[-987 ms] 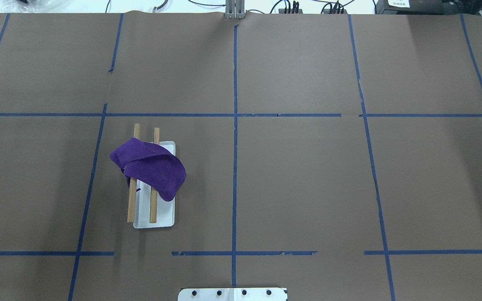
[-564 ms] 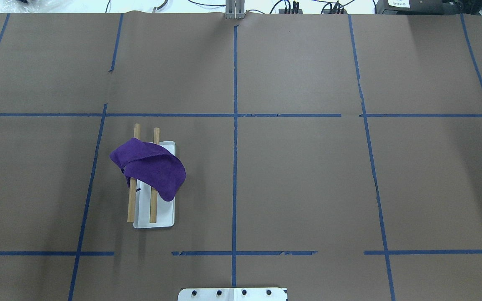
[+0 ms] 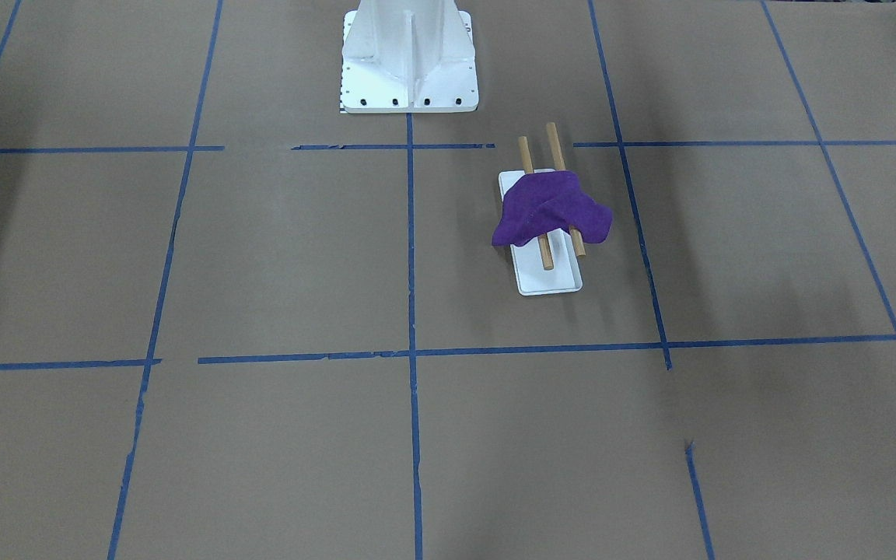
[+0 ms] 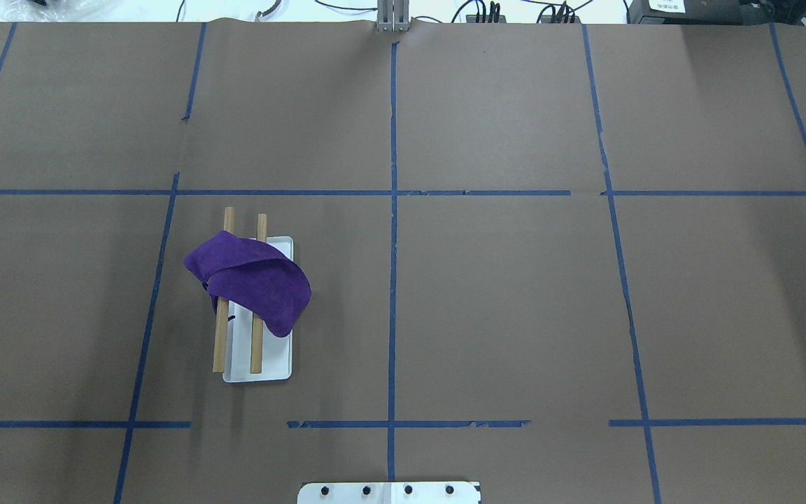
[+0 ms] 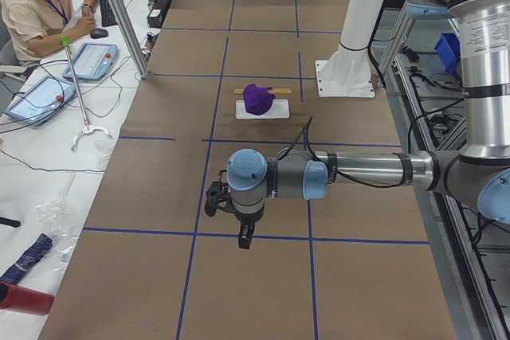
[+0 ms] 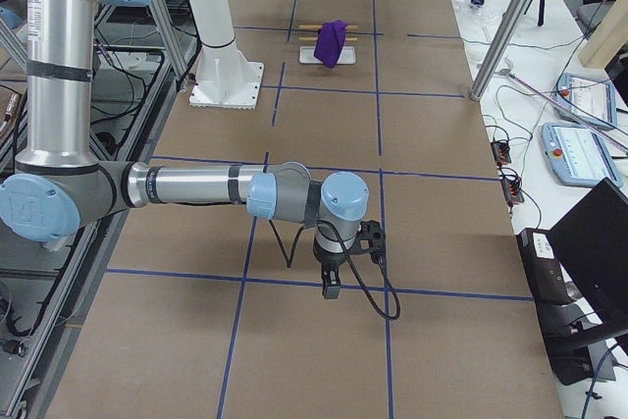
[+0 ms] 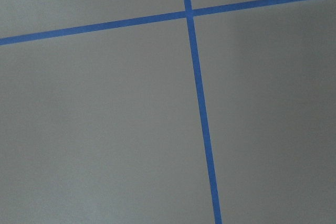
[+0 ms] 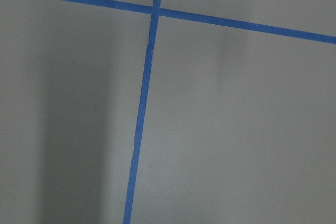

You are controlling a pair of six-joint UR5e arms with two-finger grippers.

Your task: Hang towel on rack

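A purple towel (image 4: 249,280) lies draped over the two wooden dowels of the rack (image 4: 220,343), which stands on its white tray base (image 4: 277,367) left of the table's middle. The towel (image 3: 549,210) and rack (image 3: 546,257) also show in the front view and, small, in the side views (image 5: 257,98) (image 6: 331,42). My left gripper (image 5: 243,238) hangs over bare paper far from the rack, seen only in the left side view. My right gripper (image 6: 331,288) shows only in the right side view. I cannot tell whether either is open or shut. Both wrist views show only paper and blue tape.
The white bolted pedestal (image 3: 409,54) stands at the robot's side of the table. Brown paper with blue tape lines (image 4: 392,210) covers the table. An operator (image 5: 36,5) sits beyond the far edge with tablets (image 5: 89,60) and cables.
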